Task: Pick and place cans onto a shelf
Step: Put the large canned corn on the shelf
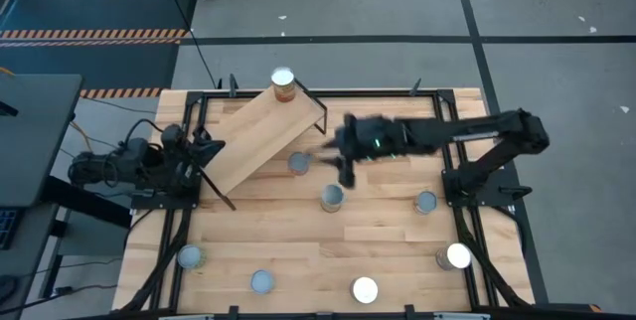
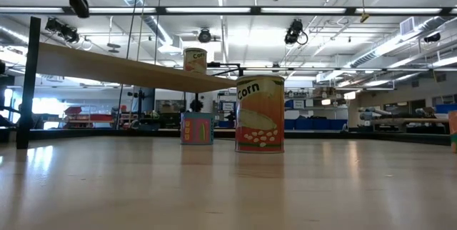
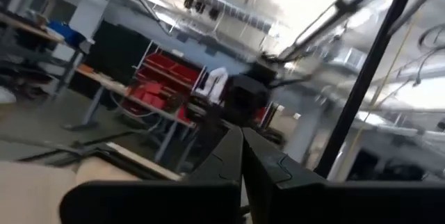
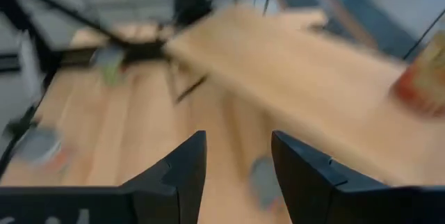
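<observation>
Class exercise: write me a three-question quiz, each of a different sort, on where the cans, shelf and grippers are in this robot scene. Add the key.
1. True or false: one can already stands on the shelf.
2. Multiple choice: the right gripper is A) shut on a can, B) open and empty, C) out of view.
3. Fill in: the left gripper waits at the shelf's ___ end.

Key: 1 true. 2 B; in the right wrist view its fingers stand apart with nothing between them. 3 left.
</observation>
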